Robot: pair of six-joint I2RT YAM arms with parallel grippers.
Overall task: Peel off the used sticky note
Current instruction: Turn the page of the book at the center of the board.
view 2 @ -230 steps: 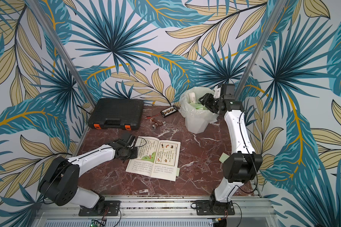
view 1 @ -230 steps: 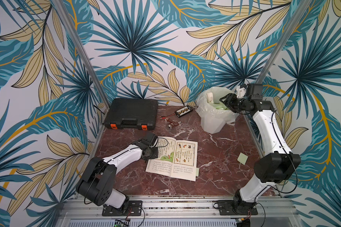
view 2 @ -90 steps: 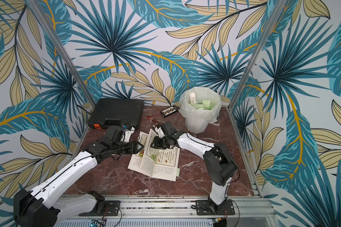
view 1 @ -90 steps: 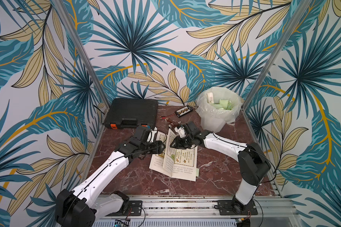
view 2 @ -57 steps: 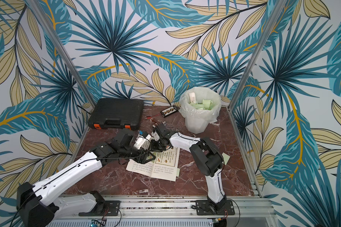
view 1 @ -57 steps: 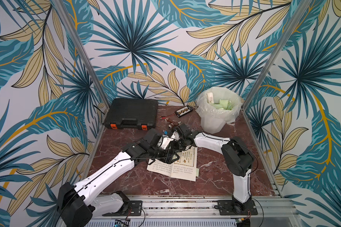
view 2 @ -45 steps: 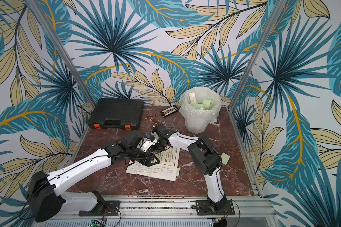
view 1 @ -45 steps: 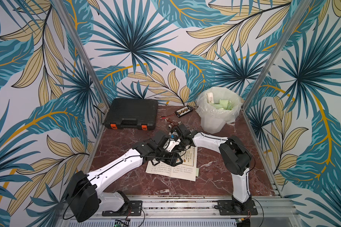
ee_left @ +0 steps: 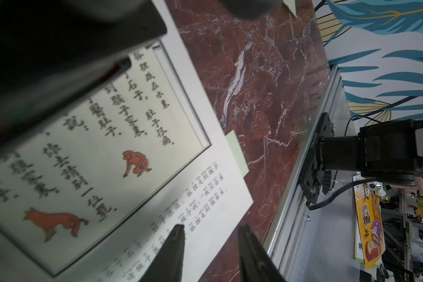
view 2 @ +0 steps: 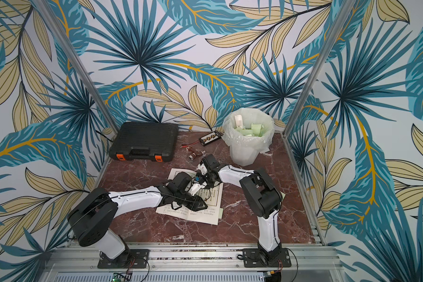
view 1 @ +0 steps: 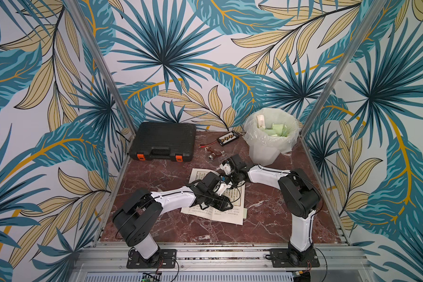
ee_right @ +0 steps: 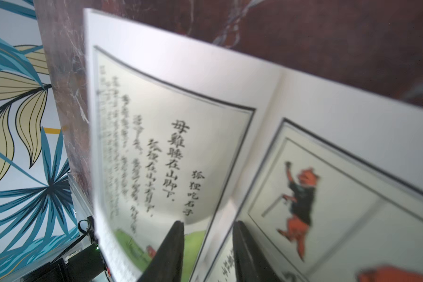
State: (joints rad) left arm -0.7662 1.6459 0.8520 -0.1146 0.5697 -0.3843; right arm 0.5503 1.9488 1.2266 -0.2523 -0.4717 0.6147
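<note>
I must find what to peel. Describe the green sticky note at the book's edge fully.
The sticky note is plain pale green paper, flat, no writing showing. Only a narrow strip shows, sticking out past the open book's outer page edge near a front corner, on the marble table. The rest seems tucked under the page.

A red marble table (view 1: 156, 175) carries an open book (view 1: 227, 214), black case (view 1: 164, 140) and lined bin (view 1: 269, 144).

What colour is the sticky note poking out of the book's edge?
Pale green sticky note; clearest in the left wrist view.
</note>
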